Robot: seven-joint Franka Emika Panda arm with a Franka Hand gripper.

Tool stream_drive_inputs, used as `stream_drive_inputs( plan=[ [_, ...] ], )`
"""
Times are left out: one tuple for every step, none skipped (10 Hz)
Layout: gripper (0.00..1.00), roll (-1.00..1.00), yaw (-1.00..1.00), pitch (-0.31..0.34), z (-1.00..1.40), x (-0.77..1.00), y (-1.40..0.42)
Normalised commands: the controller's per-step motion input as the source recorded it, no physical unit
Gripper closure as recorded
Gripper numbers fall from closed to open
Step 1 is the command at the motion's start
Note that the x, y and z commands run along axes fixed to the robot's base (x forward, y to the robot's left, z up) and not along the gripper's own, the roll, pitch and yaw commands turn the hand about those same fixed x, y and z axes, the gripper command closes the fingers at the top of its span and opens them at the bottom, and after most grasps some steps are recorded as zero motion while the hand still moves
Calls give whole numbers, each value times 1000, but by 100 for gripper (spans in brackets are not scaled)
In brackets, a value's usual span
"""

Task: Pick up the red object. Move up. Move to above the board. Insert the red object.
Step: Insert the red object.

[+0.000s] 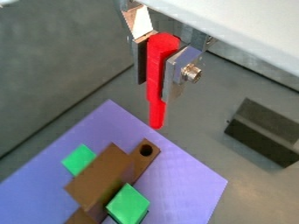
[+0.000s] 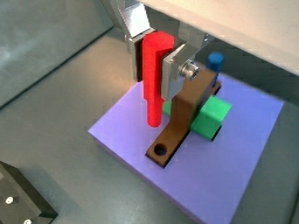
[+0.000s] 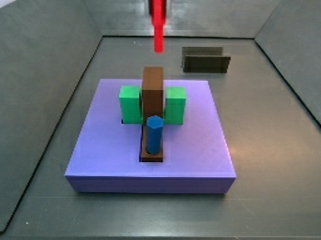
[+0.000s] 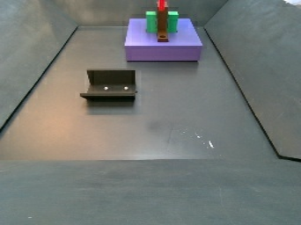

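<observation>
Grey floor [image 4: 165, 132] walled on all sides by sloping grey panels, mostly bare between the walls. Plenty of open room around the fixture [image 4: 111, 85], standing alone toward one side wall, well apart from the board [image 4: 165, 44] near the far wall in that side view.

Board also seen in a side view [image 3: 119, 150], lavender, square, flat on the floor with clear floor strips along each edge. On it a long brown strip [image 3: 153, 98] running through a green block [image 3: 130, 103], with a blue peg [image 3: 154, 134] upright in the strip's near end. At the strip's other end, a round empty hole [image 1: 146, 150], seen too in a wrist view [image 2: 158, 153].

Gripper [image 1: 160, 66] hanging above the board, jaws narrow and clamped on the red object [image 1: 156, 83], flat silver fingers [image 1: 183, 72] pressing its upper part. Red object upright, lower end free in the air, apart from the strip, near above the empty hole in both wrist views [image 2: 156, 83]. Same peg visible high over the board's far edge in a side view [image 3: 158, 28].
</observation>
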Motion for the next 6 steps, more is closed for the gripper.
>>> stream_drive_inputs(
  plan=[
    [100,0,-109,-106,-671,0,217],
    [100,-143,-160,-139,-620,-49,263],
    [100,-229,-134,-164,-606,-131,223],
    [100,-297,-100,-157,-531,-120,191],
    [100,-274,0,-146,-454,-109,0],
    [100,-91,29,-73,-189,0,-220]
  ],
)
